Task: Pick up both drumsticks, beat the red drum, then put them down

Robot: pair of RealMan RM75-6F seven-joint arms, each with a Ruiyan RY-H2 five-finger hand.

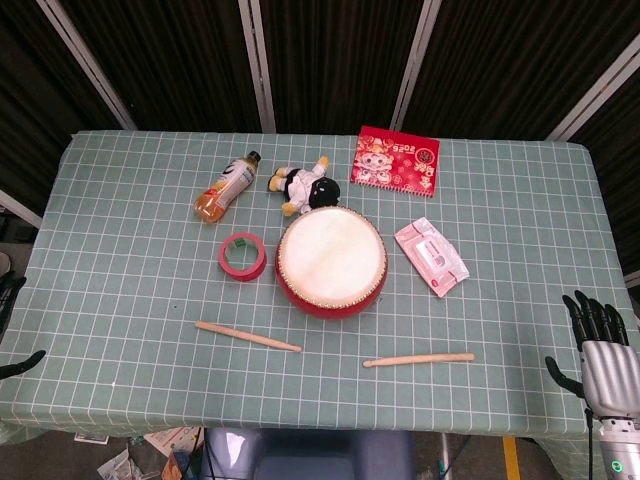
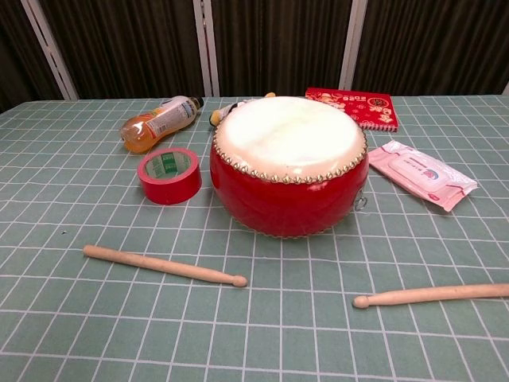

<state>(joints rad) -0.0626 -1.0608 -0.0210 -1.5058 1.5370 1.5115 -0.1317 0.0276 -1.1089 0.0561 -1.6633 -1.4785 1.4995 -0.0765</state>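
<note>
Two pale wooden drumsticks lie nearest the camera on a green checked tablecloth (image 1: 120, 270). From the head view, the left drumstick (image 1: 247, 336) slants down to the right, and the right drumstick (image 1: 419, 359) lies almost level, their tips facing each other with a gap between. Just behind them, at the table's middle, sits the round red drum with a cream skin (image 1: 331, 262). A red roll of tape (image 1: 242, 256) rests just beside the drum's left side. Farther back are an orange drink bottle lying on its side (image 1: 226, 187), a small plush doll in black and white (image 1: 303, 183), and a red printed booklet (image 1: 396, 160). A pink pack of wipes (image 1: 431, 257) lies right of the drum.

At the lower right, over the table's corner, the right hand (image 1: 597, 342) holds nothing, its dark fingers upright and apart. At the far left edge only a dark sliver of the left hand (image 1: 20, 362) shows; its fingers appear parted and empty, though most of it is cut off.

From the chest view, the drum (image 2: 288, 171) fills the centre, hiding most of the doll. The left drumstick (image 2: 164, 265) lies whole; the right drumstick (image 2: 433, 296) runs off the right edge. Tape (image 2: 169, 175), bottle (image 2: 159, 122), wipes (image 2: 421, 173) and booklet (image 2: 354, 104) all show. Neither hand appears here.
</note>
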